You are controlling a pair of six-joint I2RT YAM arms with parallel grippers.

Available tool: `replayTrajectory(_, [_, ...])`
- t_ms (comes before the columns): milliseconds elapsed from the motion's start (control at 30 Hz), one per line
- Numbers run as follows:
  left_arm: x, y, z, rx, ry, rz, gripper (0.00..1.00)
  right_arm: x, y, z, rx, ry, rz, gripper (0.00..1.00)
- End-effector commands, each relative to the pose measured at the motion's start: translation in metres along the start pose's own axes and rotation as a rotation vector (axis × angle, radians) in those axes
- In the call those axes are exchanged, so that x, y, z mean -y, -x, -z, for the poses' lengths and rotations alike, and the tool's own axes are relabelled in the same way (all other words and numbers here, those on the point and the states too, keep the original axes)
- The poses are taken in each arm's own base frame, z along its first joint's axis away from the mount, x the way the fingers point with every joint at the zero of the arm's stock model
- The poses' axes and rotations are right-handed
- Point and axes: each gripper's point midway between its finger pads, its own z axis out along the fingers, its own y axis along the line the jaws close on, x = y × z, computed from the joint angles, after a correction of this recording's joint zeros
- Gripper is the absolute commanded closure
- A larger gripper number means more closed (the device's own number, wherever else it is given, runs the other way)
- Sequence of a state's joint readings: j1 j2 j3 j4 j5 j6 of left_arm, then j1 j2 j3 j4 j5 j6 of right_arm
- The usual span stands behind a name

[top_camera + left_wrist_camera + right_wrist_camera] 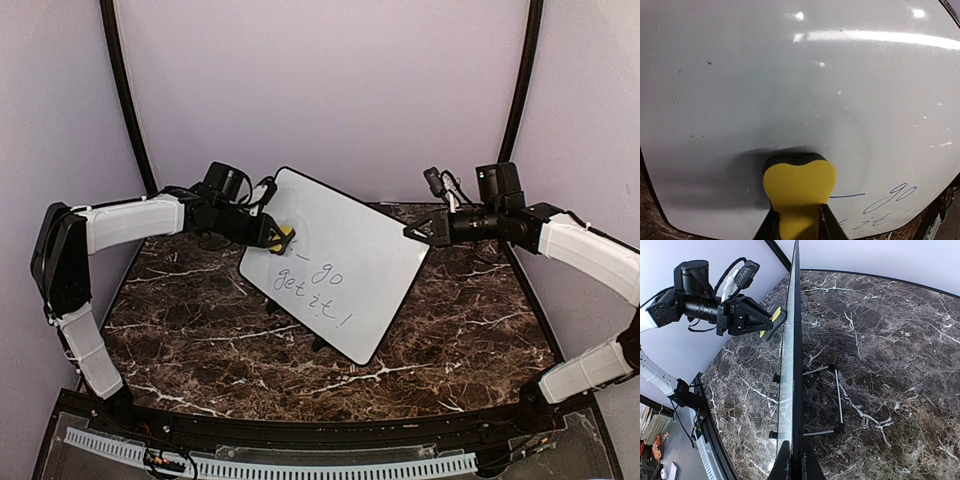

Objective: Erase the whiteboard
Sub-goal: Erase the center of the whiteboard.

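The whiteboard stands tilted on the marble table, with blue handwriting "go get it!" across its lower half. My left gripper is shut on a yellow eraser, whose black felt face presses on the board's left part, just left of a blue stroke. The board's upper area looks wiped, with faint smears. My right gripper is shut on the whiteboard's right edge; in the right wrist view I see the board edge-on between my fingers, with its wire stand behind.
The dark marble table lies under the board. Black curved frame rails stand at the back on both sides. The left arm with the eraser shows in the right wrist view. A table-edge rail runs along the front.
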State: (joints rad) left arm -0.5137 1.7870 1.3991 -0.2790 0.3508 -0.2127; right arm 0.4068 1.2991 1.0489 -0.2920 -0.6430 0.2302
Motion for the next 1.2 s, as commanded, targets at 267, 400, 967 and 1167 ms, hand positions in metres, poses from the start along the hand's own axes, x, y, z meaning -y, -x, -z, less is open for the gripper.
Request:
replayTrajectory(267, [-0.006, -0.065, 0.001, -0.096, 0.008, 0.04, 0.96, -0.018, -0.002, -0.007, -0.008, 0.077, 0.139, 1.0])
replayTrajectory(400, [-0.002, -0.05, -0.002, -0.075, -0.002, 0.029, 0.96, -0.02, -0.001, -0.006, -0.005, 0.077, 0.141, 1.0])
replayTrajectory(967, [0.003, -0.023, 0.001, -0.042, -0.002, 0.001, 0.97, -0.019, -0.001, -0.007, -0.008, 0.075, 0.14, 1.0])
replayTrajectory(1167, [0.0, -0.058, 0.004, -0.09, -0.007, 0.033, 0.97, -0.018, 0.0, -0.009, -0.011, 0.079, 0.138, 1.0])
